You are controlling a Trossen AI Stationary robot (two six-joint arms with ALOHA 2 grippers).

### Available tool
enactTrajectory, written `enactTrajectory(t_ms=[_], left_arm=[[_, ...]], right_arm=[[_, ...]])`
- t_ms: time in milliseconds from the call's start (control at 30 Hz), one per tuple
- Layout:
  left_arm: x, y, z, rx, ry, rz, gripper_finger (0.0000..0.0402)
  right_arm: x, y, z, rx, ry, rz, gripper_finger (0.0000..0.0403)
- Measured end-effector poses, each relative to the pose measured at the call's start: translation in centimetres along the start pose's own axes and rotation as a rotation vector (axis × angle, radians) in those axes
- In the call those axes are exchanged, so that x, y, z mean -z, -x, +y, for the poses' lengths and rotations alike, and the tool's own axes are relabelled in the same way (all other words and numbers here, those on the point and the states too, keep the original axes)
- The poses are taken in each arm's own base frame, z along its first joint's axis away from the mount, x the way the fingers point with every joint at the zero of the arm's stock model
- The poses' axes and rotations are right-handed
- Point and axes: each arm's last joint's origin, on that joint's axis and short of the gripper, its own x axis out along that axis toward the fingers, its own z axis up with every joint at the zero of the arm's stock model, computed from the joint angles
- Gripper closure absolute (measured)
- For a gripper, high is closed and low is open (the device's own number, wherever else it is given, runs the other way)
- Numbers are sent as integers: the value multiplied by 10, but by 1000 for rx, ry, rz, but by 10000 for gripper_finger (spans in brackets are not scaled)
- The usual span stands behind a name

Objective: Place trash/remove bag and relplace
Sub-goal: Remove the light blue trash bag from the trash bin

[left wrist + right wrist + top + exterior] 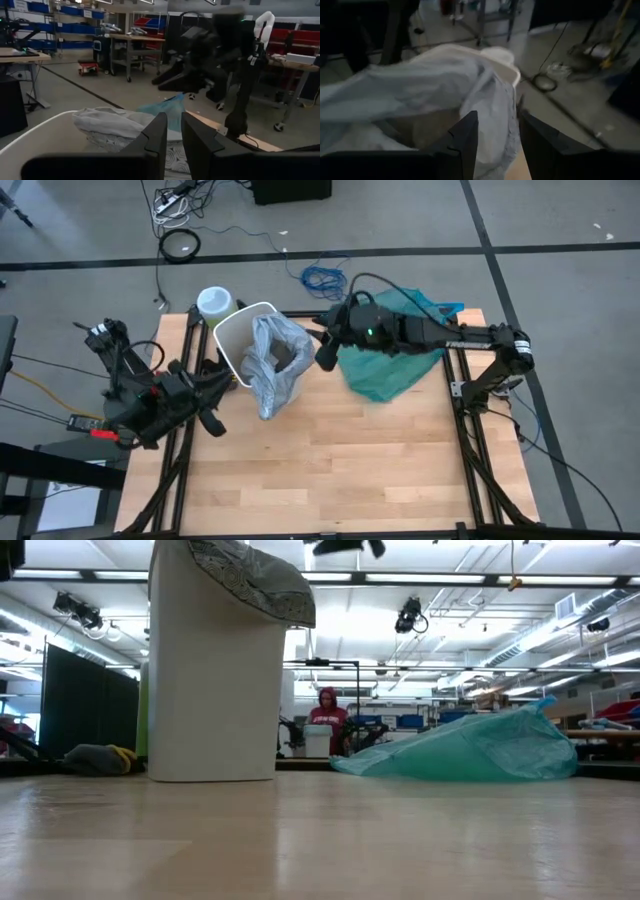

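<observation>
So the white bin sits at the back left of the bench, just beside the left edge, and the grey bag is half in it, half slumped out over the rim toward the middle of the bench. My guess is that's why it hangs like that: it's partway through being pulled out, not yet free.

The right gripper hovers just beside the bag's right side, above the bin mouth. In the right wrist view its fingers stand apart with a gap between them and the bag's folds right past them; I can't see them pinching anything. The left gripper is high at the bench's left edge, near the bin's front. Its wrist view shows the two fingers with only a narrow slit between, nothing in it, pointing over the bin rim at the bag.

The teal bag lies flat on the back right of the bench, under the right arm, so it's out of the way but crowds that corner. No loose trash that I can spot on the bench. Whole front half is open wood, plenty of room to drag the bag out that way. Behind the bin a pale round container sits close.
</observation>
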Motion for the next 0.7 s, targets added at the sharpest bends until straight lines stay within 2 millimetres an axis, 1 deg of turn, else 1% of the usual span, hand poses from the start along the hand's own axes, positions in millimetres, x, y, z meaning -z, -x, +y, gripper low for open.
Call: enactTrajectory(t_ms=[133, 300, 400, 500, 600, 700], left_arm=[[-1, 0, 2, 1, 6, 0, 339], [5, 0, -5, 3, -23, 0, 339], [13, 0, -7, 5, -43, -1, 339], [17, 0, -9, 4, -21, 0, 340], [18, 0, -9, 4, -12, 0, 340], [17, 0, -9, 4, -6, 0, 340]], right_arm=[[2, -8, -20, -124, -25, 56, 267], [2, -15, -43, -222, 6, 68, 266], [10, -30, -56, -277, -3, 121, 266], [21, -47, -65, -336, -20, 166, 266], [29, -61, -71, -390, -40, 193, 266], [39, -74, -74, -408, -51, 229, 266]])
